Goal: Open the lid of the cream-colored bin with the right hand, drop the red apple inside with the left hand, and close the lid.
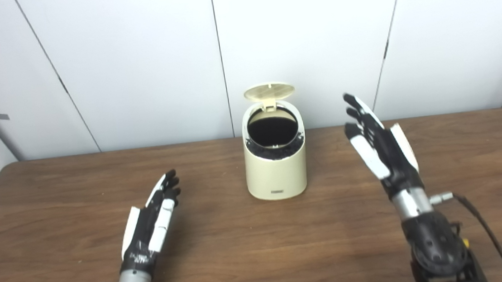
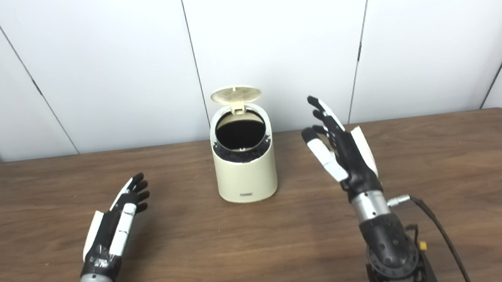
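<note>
The cream-colored bin (image 1: 276,175) stands at the middle of the table, toward the back. Its round lid (image 1: 269,91) is flipped up on the rear hinge, and the dark opening (image 1: 273,130) shows no contents I can make out. My left hand (image 1: 155,215) is open and empty, low over the table to the bin's front left. My right hand (image 1: 380,141) is open and empty, raised with fingers pointing up, to the right of the bin and apart from it. No red apple is in view.
The brown wooden table (image 1: 260,249) runs the full width, with its back edge against white wall panels (image 1: 306,40). A black cable (image 1: 485,225) trails from my right wrist.
</note>
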